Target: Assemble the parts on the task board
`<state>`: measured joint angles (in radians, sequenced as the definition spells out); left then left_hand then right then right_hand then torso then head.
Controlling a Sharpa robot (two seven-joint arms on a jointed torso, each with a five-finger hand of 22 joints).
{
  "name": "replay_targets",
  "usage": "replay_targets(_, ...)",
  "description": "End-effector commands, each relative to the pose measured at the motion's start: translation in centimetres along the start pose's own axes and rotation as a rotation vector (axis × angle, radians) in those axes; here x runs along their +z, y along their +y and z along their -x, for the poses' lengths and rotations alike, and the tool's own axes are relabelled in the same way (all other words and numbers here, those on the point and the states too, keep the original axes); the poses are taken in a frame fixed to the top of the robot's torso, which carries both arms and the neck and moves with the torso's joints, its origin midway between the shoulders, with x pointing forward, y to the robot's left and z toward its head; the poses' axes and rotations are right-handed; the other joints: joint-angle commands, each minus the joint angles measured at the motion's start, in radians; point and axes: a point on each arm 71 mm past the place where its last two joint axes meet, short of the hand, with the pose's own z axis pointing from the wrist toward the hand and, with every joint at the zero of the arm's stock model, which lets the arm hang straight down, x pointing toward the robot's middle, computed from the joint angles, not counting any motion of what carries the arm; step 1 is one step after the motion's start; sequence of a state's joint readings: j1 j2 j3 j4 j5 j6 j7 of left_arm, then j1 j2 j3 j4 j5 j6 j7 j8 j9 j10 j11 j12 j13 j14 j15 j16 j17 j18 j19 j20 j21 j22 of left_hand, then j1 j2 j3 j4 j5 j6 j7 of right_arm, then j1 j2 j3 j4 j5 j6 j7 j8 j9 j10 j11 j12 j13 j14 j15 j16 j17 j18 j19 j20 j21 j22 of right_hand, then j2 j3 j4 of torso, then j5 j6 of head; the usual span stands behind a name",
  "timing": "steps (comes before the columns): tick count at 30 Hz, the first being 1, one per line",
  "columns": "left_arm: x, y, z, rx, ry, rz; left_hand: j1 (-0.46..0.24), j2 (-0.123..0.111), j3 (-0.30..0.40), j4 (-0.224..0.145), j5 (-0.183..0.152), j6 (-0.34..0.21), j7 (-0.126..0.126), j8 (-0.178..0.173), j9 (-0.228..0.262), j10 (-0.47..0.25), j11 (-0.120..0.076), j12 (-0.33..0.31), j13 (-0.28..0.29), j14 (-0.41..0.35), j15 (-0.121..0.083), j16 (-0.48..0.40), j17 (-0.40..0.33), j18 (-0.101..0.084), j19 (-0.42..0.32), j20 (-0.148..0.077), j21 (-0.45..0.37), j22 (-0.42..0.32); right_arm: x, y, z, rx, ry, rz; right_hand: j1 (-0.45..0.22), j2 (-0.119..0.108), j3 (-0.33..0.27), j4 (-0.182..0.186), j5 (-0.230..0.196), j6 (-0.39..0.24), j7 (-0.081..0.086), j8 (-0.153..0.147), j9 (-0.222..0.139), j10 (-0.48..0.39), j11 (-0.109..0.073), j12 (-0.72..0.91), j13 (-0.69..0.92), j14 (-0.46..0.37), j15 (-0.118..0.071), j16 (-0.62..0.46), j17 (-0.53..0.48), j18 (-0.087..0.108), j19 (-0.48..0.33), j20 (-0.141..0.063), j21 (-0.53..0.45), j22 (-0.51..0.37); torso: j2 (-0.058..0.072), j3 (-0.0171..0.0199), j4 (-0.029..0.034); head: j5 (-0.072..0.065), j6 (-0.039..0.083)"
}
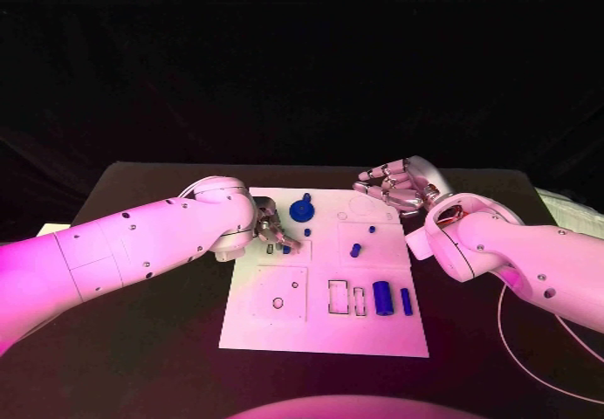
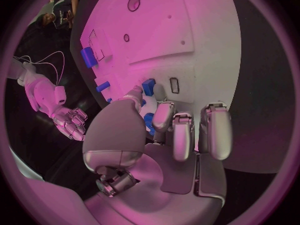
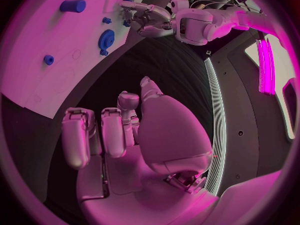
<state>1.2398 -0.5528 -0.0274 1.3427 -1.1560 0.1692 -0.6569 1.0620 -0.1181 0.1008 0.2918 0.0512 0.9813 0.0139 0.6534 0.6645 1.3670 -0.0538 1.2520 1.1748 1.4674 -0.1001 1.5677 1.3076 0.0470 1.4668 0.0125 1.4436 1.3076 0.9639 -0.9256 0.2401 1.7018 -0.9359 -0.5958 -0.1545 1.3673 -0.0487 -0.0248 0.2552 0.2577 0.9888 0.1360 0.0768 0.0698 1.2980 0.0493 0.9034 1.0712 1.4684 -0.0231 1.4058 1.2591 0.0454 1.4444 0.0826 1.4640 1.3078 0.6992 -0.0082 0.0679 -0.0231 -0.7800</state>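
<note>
Left hand (image 1: 267, 232) down on board (image 1: 264, 332), pinching small blue part (image 2: 148, 87) w/ fingertips. Right hand (image 1: 393, 186) off board's far corner, fingers curled, holding nothing.

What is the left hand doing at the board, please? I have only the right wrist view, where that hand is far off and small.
Observer: In the left wrist view, the left hand has its fingers down over the task board. The thumb tip is at a small blue part beside an empty rectangular slot. I cannot tell whether it grips the part.
Operator: Thank you. Is anything open at the board's near left end?
Observer: Yes. The head view shows an empty round hole there.
</note>
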Motion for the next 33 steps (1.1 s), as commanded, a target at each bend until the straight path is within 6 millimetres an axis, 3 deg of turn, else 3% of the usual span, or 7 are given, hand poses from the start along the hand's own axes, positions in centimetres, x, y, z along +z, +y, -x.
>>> replay_targets(1,-0.2,0.3,0.0,-0.003,-0.010,0.009,-0.027,0.008,-0.032,0.001,-0.003,0.008,-0.003,0.006,0.002,0.009,0.000,0.005,0.001,0.103,-0.008,0.003,0.263,-0.007,0.029,-0.008,0.002,0.121,0.0,0.0,0.0,0.000,0.001,0.010,-0.002,0.006,-0.003,0.003,0.004,0.007,0.001,-0.003,0.001,-0.009,0.000,-0.006,-0.001,0.040,-0.002,-0.006,-0.001,0.006,-0.005,0.000,-0.006,0.038,0.000,0.0000,0.0003,-0.001,0.001)
replay_targets(13,-1.6,-0.1,1.6,-0.080,-0.064,-0.030,-0.047,0.033,-0.094,-0.001,-0.003,-0.001,-0.003,0.008,0.008,-0.002,-0.001,-0.010,-0.016,0.103,-0.009,0.003,0.263,-0.005,0.025,-0.011,-0.006,0.114,0.0,-0.2,-0.2,0.002,0.002,0.003,-0.002,0.006,-0.004,0.004,0.004,0.006,0.001,-0.003,0.001,-0.011,0.000,-0.010,-0.004,0.039,-0.002,-0.009,-0.005,0.007,-0.006,0.000,-0.007,0.036,0.000,0.0000,-0.0013,0.001,0.008)
replay_targets(20,-2.8,0.7,5.2,-0.092,-0.091,-0.017,0.061,0.073,-0.101,-0.004,0.018,-0.083,0.033,-0.041,-0.011,-0.096,0.030,-0.121,-0.142,0.103,0.015,0.003,0.263,0.009,-0.004,0.009,-0.058,0.064,-0.1,-0.6,-0.4,0.022,0.009,-0.017,-0.002,0.006,-0.004,0.004,0.004,0.006,0.001,-0.003,0.001,-0.011,0.000,-0.010,-0.004,0.039,-0.002,-0.009,-0.005,0.007,-0.006,0.000,-0.007,0.036,-0.002,0.0028,0.0035,0.003,0.013)
replay_targets(22,-2.7,1.2,6.3,-0.085,-0.095,0.004,0.073,0.077,-0.110,-0.003,0.019,-0.110,0.046,-0.062,-0.023,-0.109,0.042,-0.133,-0.156,0.103,0.025,0.003,0.263,0.012,-0.010,0.017,-0.070,0.053,-0.1,-0.7,-0.4,0.024,0.010,-0.021,-0.002,0.007,-0.005,0.004,0.006,0.006,0.001,-0.004,0.001,-0.012,0.000,-0.010,-0.005,0.038,-0.002,-0.010,-0.005,0.007,-0.006,0.000,-0.008,0.035,-0.001,0.0028,0.0030,0.002,0.017)
replay_targets(26,-2.0,2.1,7.8,-0.085,-0.094,0.041,0.084,0.082,-0.117,-0.004,0.019,-0.118,0.053,-0.072,-0.031,-0.109,0.048,-0.130,-0.155,0.103,0.031,0.003,0.263,0.012,-0.010,0.024,-0.071,0.053,0.0,-0.8,-0.4,0.024,0.009,-0.024,0.000,0.008,-0.005,0.004,0.008,0.006,0.001,-0.004,0.001,-0.012,0.000,-0.011,-0.005,0.038,-0.002,-0.010,-0.006,0.007,-0.007,0.000,-0.008,0.035,0.000,0.0017,0.0015,0.004,0.018)
replay_targets(33,-0.4,2.5,8.6,-0.090,-0.067,0.084,0.091,0.085,-0.121,-0.004,0.019,-0.114,0.053,-0.073,-0.034,-0.100,0.049,-0.119,-0.145,0.103,0.032,0.003,0.263,0.010,-0.006,0.026,-0.064,0.062,0.1,-0.8,-0.5,0.024,0.010,-0.024,0.002,0.009,-0.006,0.003,0.013,0.006,0.001,-0.004,0.001,-0.013,-0.001,-0.011,-0.006,0.038,-0.003,-0.011,-0.006,0.007,-0.006,0.000,-0.009,0.035,0.002,-0.0002,0.0018,0.004,0.019)
